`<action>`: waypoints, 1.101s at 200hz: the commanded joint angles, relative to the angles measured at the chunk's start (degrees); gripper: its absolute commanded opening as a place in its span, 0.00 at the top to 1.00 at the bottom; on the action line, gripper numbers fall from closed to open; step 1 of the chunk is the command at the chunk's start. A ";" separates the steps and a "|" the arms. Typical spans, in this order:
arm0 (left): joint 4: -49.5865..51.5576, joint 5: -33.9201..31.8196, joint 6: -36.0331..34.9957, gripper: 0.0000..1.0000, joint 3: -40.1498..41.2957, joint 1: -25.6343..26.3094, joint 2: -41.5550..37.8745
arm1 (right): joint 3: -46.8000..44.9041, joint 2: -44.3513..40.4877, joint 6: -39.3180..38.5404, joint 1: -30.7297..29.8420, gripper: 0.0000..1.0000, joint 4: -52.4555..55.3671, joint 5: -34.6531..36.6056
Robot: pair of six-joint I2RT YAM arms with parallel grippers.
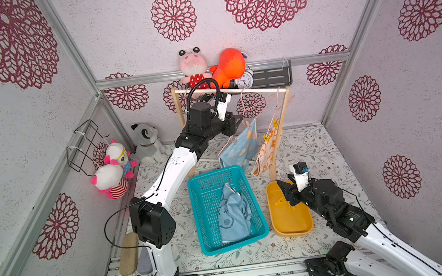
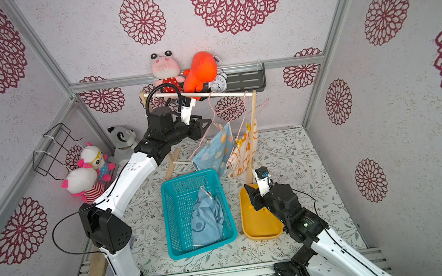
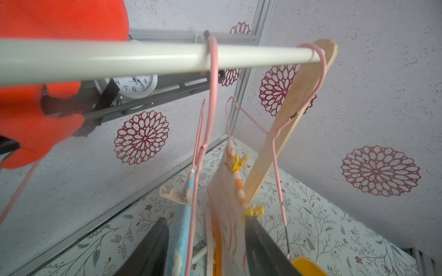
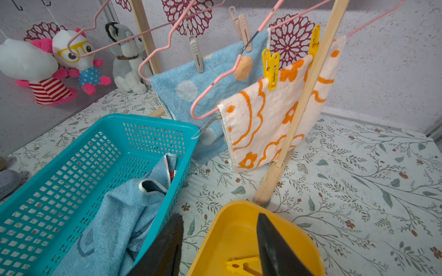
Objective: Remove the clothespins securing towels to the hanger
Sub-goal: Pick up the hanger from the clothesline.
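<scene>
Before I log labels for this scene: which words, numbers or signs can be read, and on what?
"8", "6", "5", "4": numerals on the alarm clock dial, left wrist view.
Small print on that dial: too blurred to read.
The tag on the towel in the basket: too small to read.
Nothing else legible.

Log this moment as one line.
left hand: open, near pale beige clothespin on hanging light-blue towel | right hand: open, above yellow plastic tray | yellow clothespin: lying in tray

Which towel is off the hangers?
The crumpled light blue towel lying in the teal basket; the dotted blue towel and the white-orange towel hang clipped on pink hangers.
</scene>
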State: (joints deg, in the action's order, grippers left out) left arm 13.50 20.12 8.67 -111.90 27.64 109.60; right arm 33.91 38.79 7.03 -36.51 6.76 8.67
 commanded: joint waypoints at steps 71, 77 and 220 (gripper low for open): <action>-4.28 2.03 4.37 0.47 -9.74 0.20 9.93 | -0.15 -2.55 1.32 0.73 0.53 -0.45 0.03; -4.35 2.08 4.51 0.47 -10.19 0.27 10.19 | -0.16 -2.60 1.28 0.72 0.54 -0.46 0.03; -8.92 4.98 8.94 0.72 -11.88 0.25 13.41 | -0.16 -3.21 1.06 1.05 0.60 -0.70 -0.05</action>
State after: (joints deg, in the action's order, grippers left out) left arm 6.28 23.88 16.40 -121.91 27.68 122.34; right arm 33.12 36.25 7.20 -35.77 7.20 8.71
